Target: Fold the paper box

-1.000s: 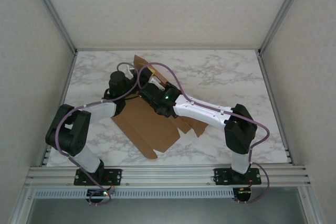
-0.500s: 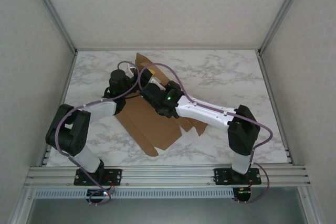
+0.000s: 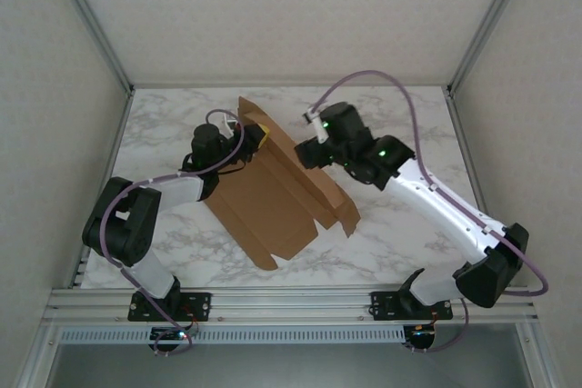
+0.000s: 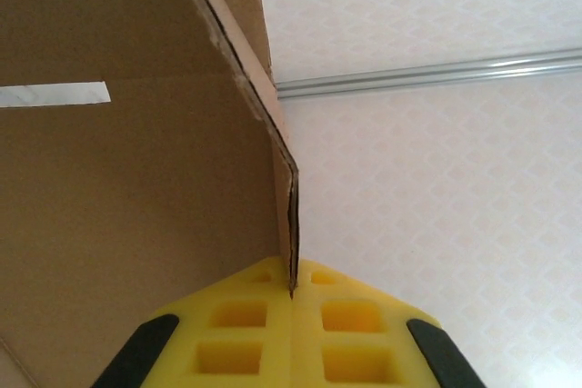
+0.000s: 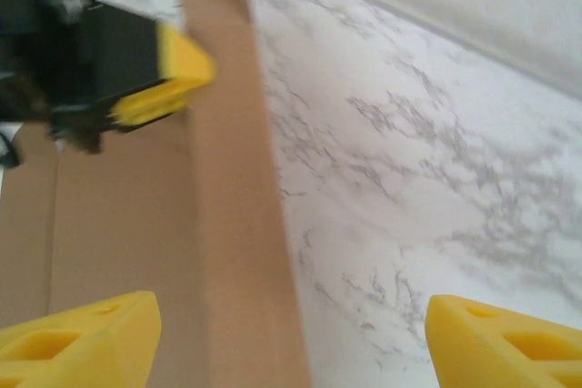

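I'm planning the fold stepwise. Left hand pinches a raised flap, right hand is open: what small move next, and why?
Probably bring the open right hand back to the raised flap of the paper box and press along its crease. The left hand is shut on that flap's edge, holding it up, while the right hangs apart from the cardboard.

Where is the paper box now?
The paper box lies left of centre on the table in the top view, its far flap pinched by the left gripper.
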### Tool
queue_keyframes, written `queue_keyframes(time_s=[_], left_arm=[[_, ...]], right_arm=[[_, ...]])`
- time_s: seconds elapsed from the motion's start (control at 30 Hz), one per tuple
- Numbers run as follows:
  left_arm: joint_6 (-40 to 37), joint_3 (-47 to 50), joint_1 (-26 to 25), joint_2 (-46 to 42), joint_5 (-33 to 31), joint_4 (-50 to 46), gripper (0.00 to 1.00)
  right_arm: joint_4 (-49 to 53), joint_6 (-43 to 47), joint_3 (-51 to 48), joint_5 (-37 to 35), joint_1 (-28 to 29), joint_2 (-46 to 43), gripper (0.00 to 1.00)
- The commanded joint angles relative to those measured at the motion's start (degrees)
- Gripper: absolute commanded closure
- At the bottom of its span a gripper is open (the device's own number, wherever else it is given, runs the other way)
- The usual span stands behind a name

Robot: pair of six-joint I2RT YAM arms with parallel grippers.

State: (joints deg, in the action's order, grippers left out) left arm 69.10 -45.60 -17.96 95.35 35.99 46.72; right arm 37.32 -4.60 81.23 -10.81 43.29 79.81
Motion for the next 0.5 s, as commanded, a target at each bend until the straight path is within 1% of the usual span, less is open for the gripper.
queue_keyframes(time_s=[0.0, 0.03, 0.13, 0.2, 0.37, 0.47], left_arm=[[-1.8, 1.5, -0.9, 0.4, 3.2, 6.5, 0.99], [-2.1, 1.8, -1.1, 0.3, 3.4, 6.7, 0.99], [-3.5, 2.4, -1.4, 0.0, 3.3, 5.9, 0.99], [-3.8, 2.7, -1.5, -0.1, 3.4, 5.8, 0.98], [-4.0, 3.2, -1.5, 0.1, 3.5, 5.8, 0.96], [-3.9, 3.5, -1.5, 0.2, 3.5, 6.2, 0.94]], right_arm=[[0.6, -7.5, -4.1, 11.5, -3.2, 1.9, 0.24], [0.3, -7.9, -4.8, 12.0, -3.8, 2.2, 0.24], [-1.0, -8.7, -6.7, 17.0, -5.5, 3.4, 0.24], [-1.3, -8.9, -7.1, 18.7, -5.9, 4.7, 0.24], [-2.0, -9.0, -8.1, 19.6, -6.2, 6.7, 0.28], [-2.8, -9.5, -9.3, 19.2, -6.6, 7.0, 0.35]])
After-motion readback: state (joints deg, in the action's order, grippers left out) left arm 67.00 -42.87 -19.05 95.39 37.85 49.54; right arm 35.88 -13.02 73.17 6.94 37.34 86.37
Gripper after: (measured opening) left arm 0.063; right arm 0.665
